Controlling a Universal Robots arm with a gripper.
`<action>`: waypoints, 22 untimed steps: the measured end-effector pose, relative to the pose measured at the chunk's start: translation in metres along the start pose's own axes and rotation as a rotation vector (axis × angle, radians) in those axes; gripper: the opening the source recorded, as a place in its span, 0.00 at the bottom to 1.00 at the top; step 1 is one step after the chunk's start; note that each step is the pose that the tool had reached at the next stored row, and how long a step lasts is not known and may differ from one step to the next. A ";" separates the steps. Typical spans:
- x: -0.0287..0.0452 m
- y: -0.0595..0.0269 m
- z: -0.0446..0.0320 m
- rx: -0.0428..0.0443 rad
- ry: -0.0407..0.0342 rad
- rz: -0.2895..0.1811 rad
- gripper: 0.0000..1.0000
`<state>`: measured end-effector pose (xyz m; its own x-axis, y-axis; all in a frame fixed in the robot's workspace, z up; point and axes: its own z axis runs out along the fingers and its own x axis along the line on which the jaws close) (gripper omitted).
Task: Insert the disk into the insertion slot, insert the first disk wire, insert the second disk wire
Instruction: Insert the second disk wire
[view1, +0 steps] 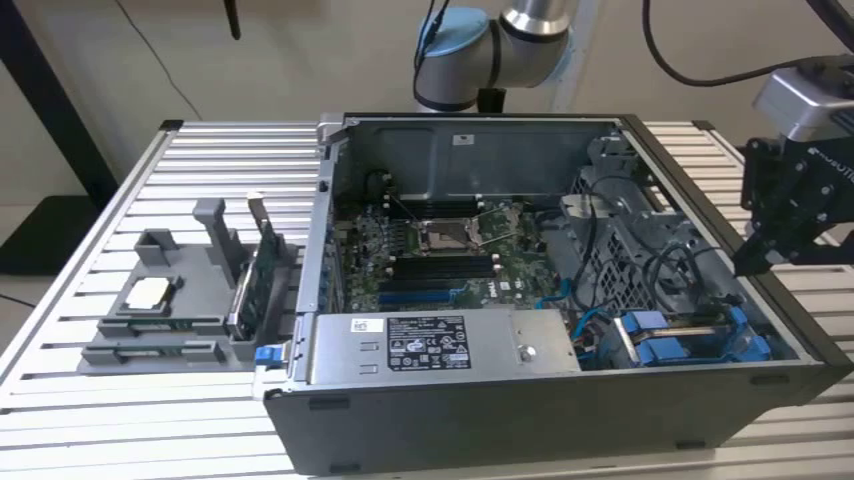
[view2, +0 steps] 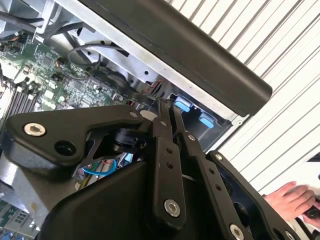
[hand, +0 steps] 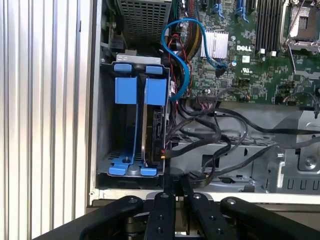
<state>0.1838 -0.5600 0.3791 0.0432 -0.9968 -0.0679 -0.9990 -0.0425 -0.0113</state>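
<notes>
Gripper (hand: 175, 182), jaws closed on a black cable, near the disk (hand: 153, 127) standing in the insertion slot (hand: 120, 140); likely rigid, weighty, shock-sensitive; best held by its blue frame (hand: 155, 91).

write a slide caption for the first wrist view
Disk seated in the insertion slot, gripper close by with jaws shut

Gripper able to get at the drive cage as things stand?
Likely yes: the case is open and the gripper hangs just outside its wall, beside the drive cage. The cage is uncovered, and the black cables run alongside it, not over it.
</notes>
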 end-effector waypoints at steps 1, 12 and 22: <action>0.0000 0.0008 -0.0003 0.0000 -0.0001 0.000 0.16; -0.0012 0.0143 -0.0065 0.0001 0.0001 0.000 0.16; -0.0035 0.0289 -0.0166 0.0006 -0.0001 0.009 0.16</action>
<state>0.1546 -0.5589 0.3955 0.0343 -0.9971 -0.0680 -0.9994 -0.0336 -0.0113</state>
